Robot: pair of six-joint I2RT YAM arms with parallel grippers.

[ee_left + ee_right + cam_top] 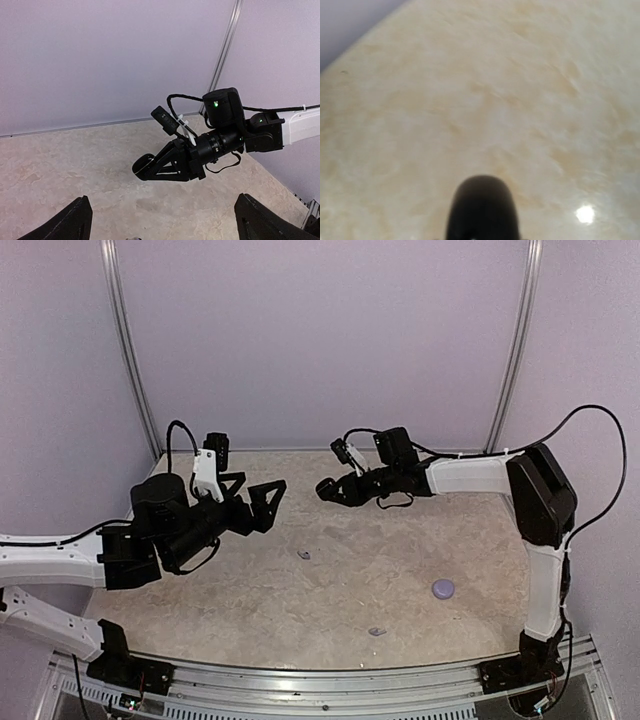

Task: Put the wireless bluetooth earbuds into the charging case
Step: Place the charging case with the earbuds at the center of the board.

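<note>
**Left hand**: jaws spread fully wide and empty. It is raised above the desk and faces the right hand.

**Right hand**: fingers mostly closed, also raised, pointing back at the left hand. The left wrist view shows a dark rounded thing between the fingers, and the right wrist view shows it held over bare desk.

**Lavender earbud**: a tiny pale piece lying loose on the desk, below the gap between the two hands and on their near side. Neither hand touches it.

**Second lavender piece**: probably the other bud. It lies well apart from both hands, back toward the arm bases.

**Round lavender case**: it lies flat, well apart from the right hand and back toward that arm's base. Whether its lid is up cannot be told.

**Black buds**: none can be made out.

**Step in hand (judged)**: holding a dark rounded thing in the right hand, before picking a bud, as no bud is in the case and neither hand is near one.

**Next move calls for**: lowering the open left hand over the nearer lavender bud and pinching it finely and squarely. The bud is far smaller than a finger and likely to skid or flip.
</note>
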